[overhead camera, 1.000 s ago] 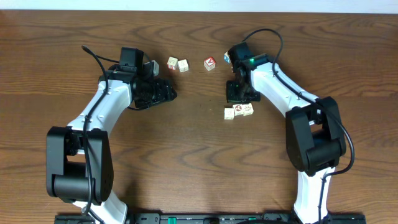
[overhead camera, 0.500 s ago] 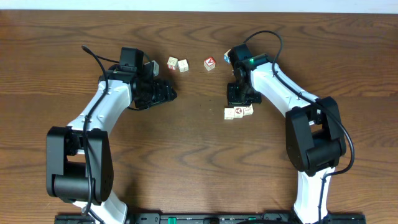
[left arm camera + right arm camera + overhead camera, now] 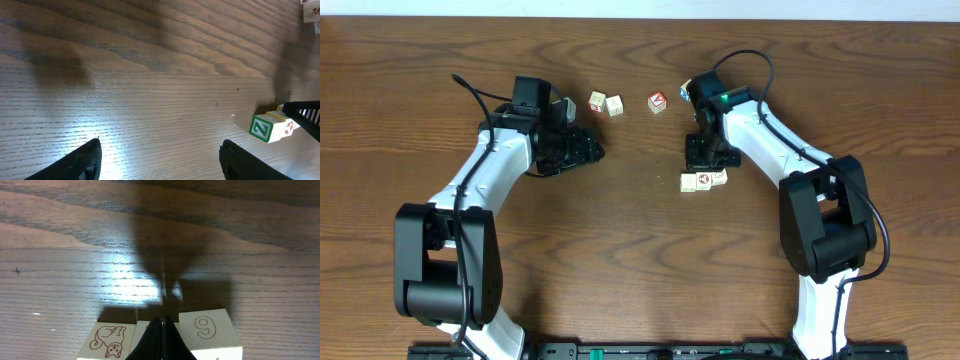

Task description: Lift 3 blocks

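Jaws of the right gripper [image 3: 161,329] are pressed together with nothing between them; their tips sit low against the middle block [image 3: 144,330] of the three blocks [image 3: 704,180], which lie in a touching row on the tabletop [image 3: 620,250], just beside that gripper; none is lifted. Jaws of the left gripper [image 3: 160,145] are spread wide and empty, well apart from the row.

Probable faults from this state:
- Descent with the right jaws pressed together would likely push the middle block out of line or wedge the row apart; no grasp is possible until they part.
- Parting them this low, with the blocks touching, could shove the cat-marked block [image 3: 111,341] and the numeral block [image 3: 207,332] sideways; a tip may land on a block top rather than beside it.
- A pinch across one block could drag a neighbour by friction.

View differences:
- The right wrist view shows the printed marks and the tips covering most of the middle block; the overhead view resolves neither.
- The overhead view alone shows the layout, including the red-faced cube [image 3: 657,101] and two pale cubes [image 3: 597,101] farther off.
- The left wrist view shows a green-Z cube [image 3: 267,128]; which overhead cube it matches cannot be told.
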`<action>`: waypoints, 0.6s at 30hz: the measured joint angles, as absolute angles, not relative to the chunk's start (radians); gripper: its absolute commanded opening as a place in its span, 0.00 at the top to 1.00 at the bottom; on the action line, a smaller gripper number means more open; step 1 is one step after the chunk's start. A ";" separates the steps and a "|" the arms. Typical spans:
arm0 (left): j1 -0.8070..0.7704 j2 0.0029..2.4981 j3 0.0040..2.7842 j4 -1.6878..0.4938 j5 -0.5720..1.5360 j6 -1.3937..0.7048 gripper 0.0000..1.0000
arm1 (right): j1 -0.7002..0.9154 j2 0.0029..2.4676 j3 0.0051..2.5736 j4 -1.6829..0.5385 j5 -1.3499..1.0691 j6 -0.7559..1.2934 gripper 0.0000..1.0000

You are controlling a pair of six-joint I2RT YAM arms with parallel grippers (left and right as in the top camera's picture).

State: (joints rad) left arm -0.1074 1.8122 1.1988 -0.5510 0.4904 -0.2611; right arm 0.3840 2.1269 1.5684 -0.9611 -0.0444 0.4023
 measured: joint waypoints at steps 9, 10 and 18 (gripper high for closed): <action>-0.107 1.812 1.199 -0.551 0.491 -0.261 0.24 | 0.393 2.127 1.568 -0.968 -0.044 0.402 0.98; -0.107 1.812 1.199 -0.551 0.491 -0.261 0.24 | 0.393 2.127 1.568 -0.970 -0.044 0.402 0.98; -0.107 1.812 1.199 -0.551 0.490 -0.261 0.24 | 0.395 2.127 1.568 -0.972 -0.044 0.402 0.98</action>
